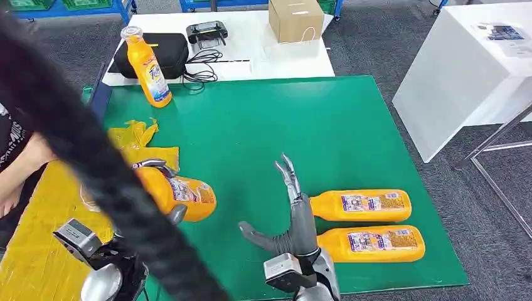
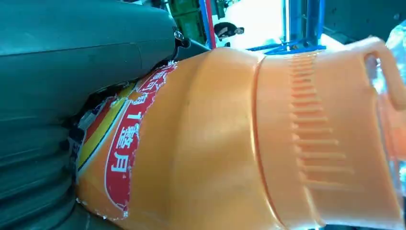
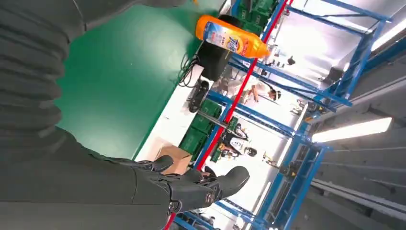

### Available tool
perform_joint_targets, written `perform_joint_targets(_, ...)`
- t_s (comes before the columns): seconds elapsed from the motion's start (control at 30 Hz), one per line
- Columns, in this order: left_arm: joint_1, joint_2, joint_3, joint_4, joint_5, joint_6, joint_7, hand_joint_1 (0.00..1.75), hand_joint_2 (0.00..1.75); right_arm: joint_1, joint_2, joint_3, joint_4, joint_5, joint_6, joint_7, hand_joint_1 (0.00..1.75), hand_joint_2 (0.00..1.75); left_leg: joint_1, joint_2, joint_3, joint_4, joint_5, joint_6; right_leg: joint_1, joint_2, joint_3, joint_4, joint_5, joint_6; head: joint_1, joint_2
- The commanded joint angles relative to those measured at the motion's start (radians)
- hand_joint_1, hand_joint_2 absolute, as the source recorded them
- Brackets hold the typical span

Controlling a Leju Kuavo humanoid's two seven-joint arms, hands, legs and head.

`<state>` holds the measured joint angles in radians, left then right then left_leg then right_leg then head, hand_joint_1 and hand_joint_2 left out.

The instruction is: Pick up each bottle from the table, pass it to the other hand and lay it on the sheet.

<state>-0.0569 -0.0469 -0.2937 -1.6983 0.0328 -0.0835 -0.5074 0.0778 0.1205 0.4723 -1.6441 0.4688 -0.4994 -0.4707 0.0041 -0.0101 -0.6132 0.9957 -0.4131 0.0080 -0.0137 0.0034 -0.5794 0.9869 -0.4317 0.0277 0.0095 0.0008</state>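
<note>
Looping across the head view, nearest of all, a black cable point(image 1: 94, 169) is hiding part of the left hand point(image 1: 164, 188); its fingers are wrapping a bottle point(image 1: 179, 195) on its side, carrying it at the sheet's point(image 1: 37, 251) edge, seemingly to lay it there. Beside it the right hand point(image 1: 292, 216) is standing upright with fingers spread and holding nothing, probably clear of the handover. Just right of it two bottles point(image 1: 361, 205) are lying side by side near the desk's point(image 1: 263, 125) front right corner, within that hand's reach; open green is stretching beyond them. Farthest off, an upright bottle point(image 1: 147, 66) is waiting at the far left edge; a box point(image 1: 295, 20) is sitting behind.
</note>
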Motion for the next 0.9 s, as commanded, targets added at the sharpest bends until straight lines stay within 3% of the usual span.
perform_joint_targets(0.03,-0.020,-0.003,-0.012,0.049,0.005,0.001,0.003,1.75,1.75,-0.018,-0.015,-0.010,0.027,-0.002,0.000,0.003,0.00,1.75,0.001,0.000,0.003,0.000,-0.001,0.000,0.001,-0.001,0.003,-0.001,0.000,-0.001,0.000,0.000)
perform_joint_targets(0.9,-0.011,-0.006,-0.015,0.054,0.003,0.009,0.003,1.75,1.75,-0.004,-0.020,-0.015,0.015,-0.007,-0.001,0.005,0.00,1.75,0.002,0.000,0.005,0.000,-0.002,0.000,0.002,-0.001,0.007,-0.002,-0.002,-0.001,0.000,0.000)
